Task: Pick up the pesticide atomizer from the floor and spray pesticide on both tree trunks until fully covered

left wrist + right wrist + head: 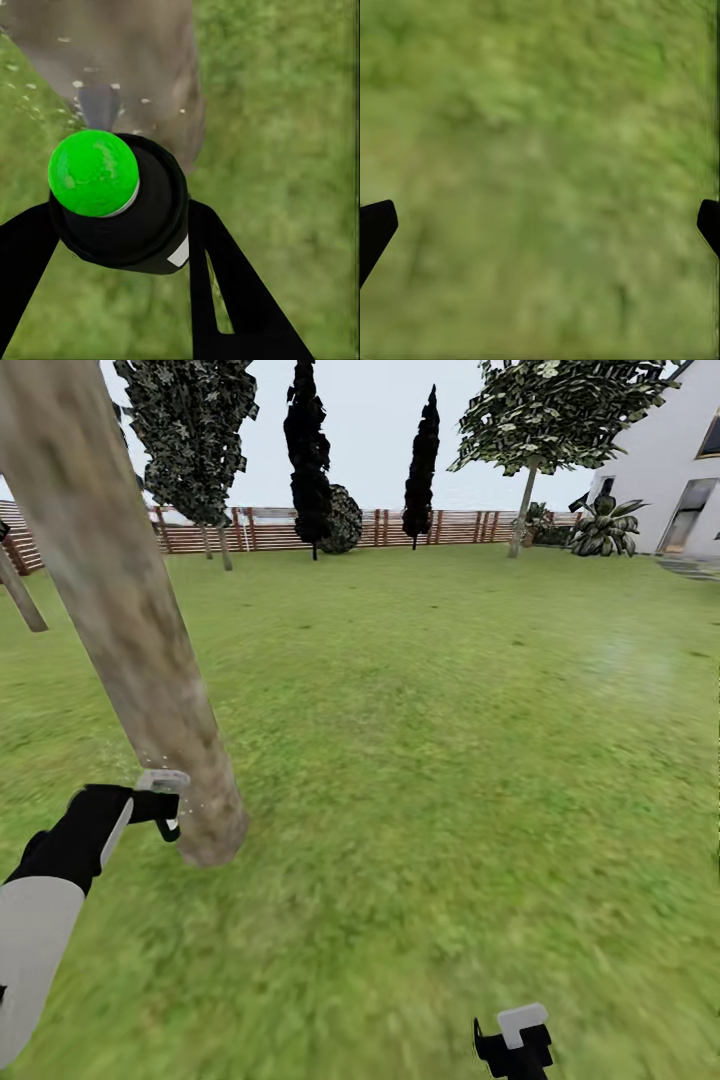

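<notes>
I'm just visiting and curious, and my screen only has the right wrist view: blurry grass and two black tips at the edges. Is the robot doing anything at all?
Observer: Yes. The left pincer is shut on an atomizer with a green cap, close to a trunk.
Operator: Any spray landing?
Observer: Pale specks dot the bark near its base.
Operator: And my black tips?
Observer: That's the right pincer, open and holding nothing, low over the grass.
Operator: What's beyond?
Observer: A brown fence and a white house.
</notes>
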